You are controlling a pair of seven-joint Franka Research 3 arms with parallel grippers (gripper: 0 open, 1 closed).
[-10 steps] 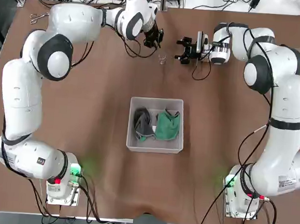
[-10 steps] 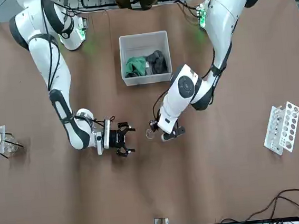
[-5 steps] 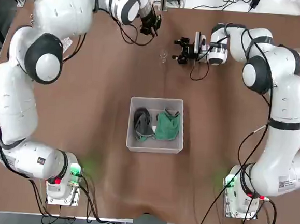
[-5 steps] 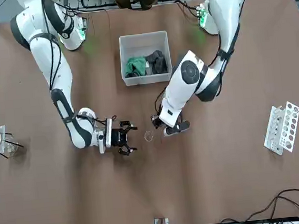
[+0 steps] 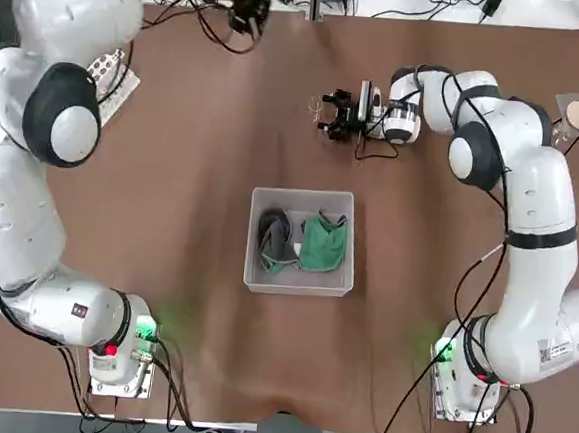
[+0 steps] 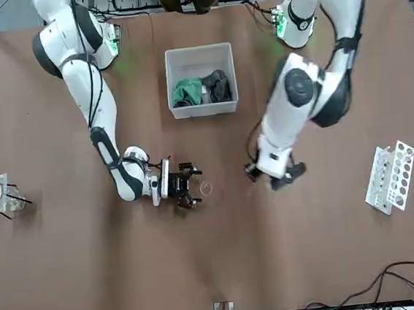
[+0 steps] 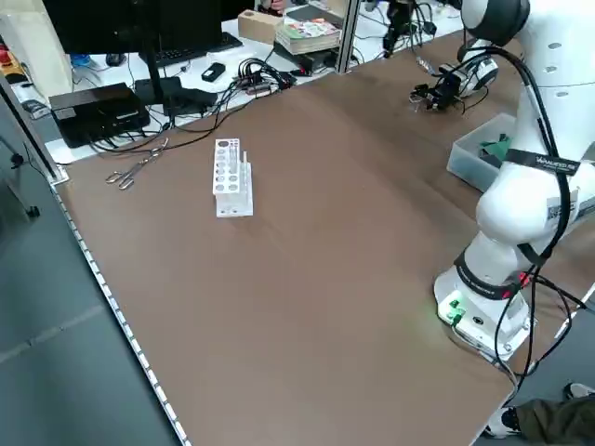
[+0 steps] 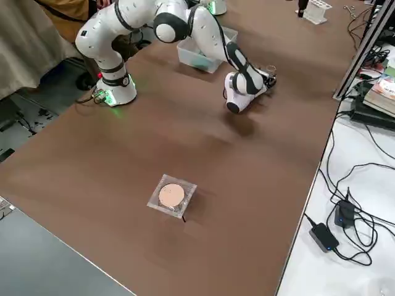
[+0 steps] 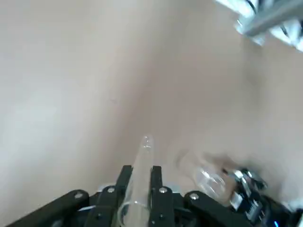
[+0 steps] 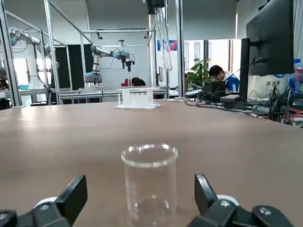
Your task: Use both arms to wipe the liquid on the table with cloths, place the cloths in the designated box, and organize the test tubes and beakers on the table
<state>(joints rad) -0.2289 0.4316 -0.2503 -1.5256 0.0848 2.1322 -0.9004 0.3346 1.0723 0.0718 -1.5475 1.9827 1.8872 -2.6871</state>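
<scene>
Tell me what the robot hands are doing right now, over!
Left gripper shut on test tube, raised. Right gripper open, level with beaker, not closed yet. Cloths already in box. Nothing blocking.

Cameras all around the table [image 5: 169, 217]

Top looks down, front faces the robot; both show the box [image 5: 301, 241]. Wrist cameras sit close, the left one perhaps blurry.

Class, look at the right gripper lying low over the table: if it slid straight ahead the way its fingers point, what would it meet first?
Most likely the small glass beaker, which stands upright just ahead of the open right gripper, centred on the gap between its fingers.
</scene>
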